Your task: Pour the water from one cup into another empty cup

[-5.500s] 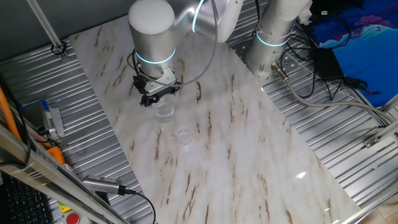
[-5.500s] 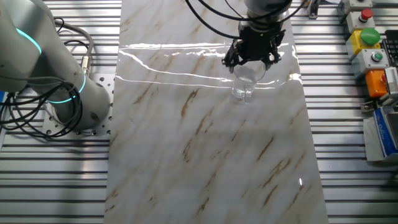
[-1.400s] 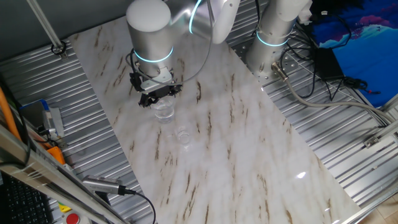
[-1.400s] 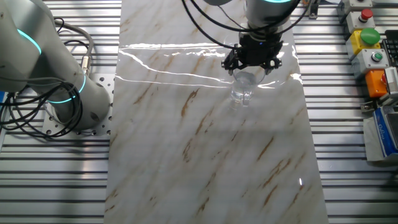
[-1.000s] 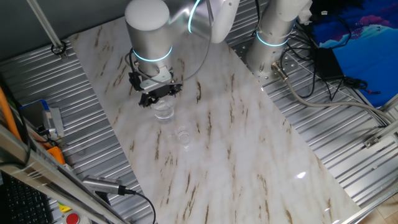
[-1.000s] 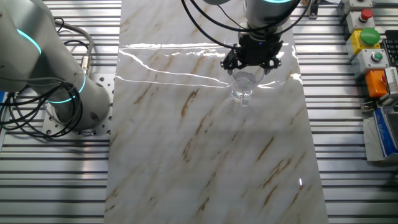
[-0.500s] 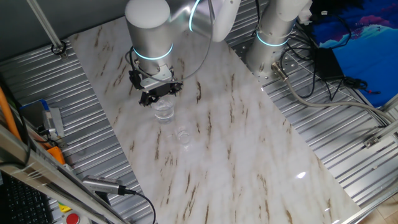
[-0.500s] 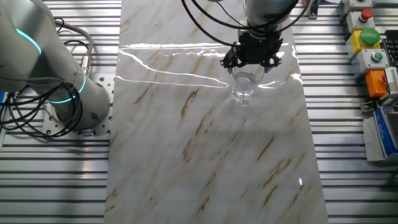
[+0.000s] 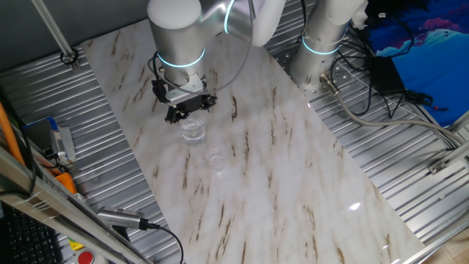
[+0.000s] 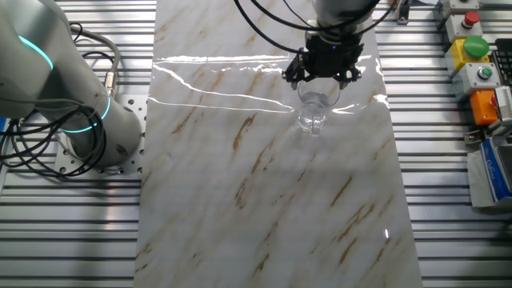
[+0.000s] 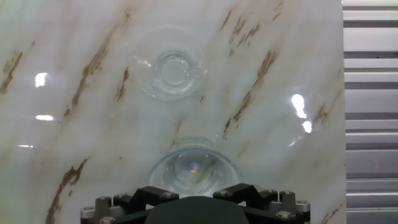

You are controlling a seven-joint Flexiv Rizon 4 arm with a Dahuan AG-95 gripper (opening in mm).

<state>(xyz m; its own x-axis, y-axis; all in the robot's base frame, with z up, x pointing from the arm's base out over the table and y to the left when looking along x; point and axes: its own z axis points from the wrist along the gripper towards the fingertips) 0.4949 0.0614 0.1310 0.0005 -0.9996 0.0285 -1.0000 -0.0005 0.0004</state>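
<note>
The larger clear tumbler stands upright on the marble table; it also shows in the other fixed view and low in the hand view, with a faint glint inside. The smaller clear cup stands apart near it, also seen in the other fixed view and the hand view. My gripper hangs just above and behind the tumbler, jaws spread, holding nothing; it also shows in the other fixed view. In the hand view its black body and spread fingers show.
A second robot arm's base stands at the table's side with cables. Ribbed metal panels surround the marble top. A button box sits near the tumbler's end of the table.
The gripper has drawn slightly up and back from the tumbler. Both cups stand where they were.
</note>
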